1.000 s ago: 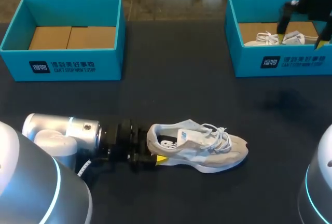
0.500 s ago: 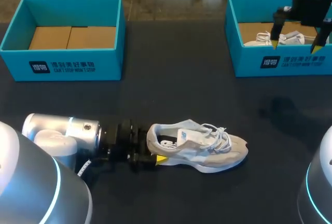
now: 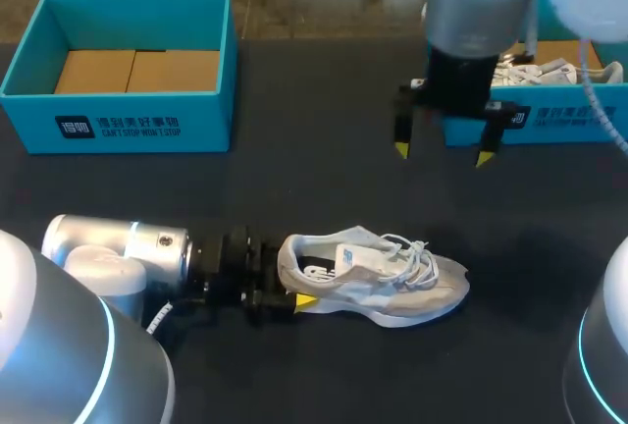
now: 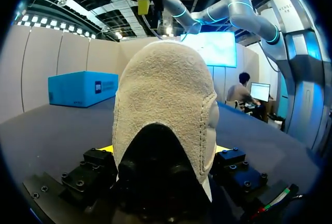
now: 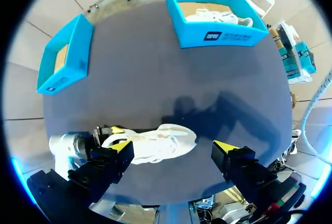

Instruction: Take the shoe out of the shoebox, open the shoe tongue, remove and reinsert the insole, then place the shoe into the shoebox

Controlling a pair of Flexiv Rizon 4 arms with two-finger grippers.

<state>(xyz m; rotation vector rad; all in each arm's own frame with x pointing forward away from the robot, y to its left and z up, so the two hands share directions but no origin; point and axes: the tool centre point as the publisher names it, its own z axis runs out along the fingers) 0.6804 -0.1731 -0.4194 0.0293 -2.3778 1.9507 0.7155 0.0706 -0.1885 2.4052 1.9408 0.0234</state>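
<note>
Sneaker (image 3: pixel 378 282), pale grey and white, is lying on its sole on the dark table (image 3: pixel 324 179), toe pointing toward the robot's right, well apart from both boxes. The left gripper (image 3: pixel 287 296) is clamping the sneaker at the heel, one yellow-tipped finger on each side; in the left wrist view the heel is filling the space between the fingers. The right gripper (image 3: pixel 442 152) is hanging above the table between the sneaker and the right shoebox (image 3: pixel 589 122), its fingers spread wide and holding nothing. A second white shoe (image 3: pixel 549 73) is lying inside the right shoebox. The left shoebox (image 3: pixel 128 128) is sitting at the far left of the table, showing its brown cardboard floor.
</note>
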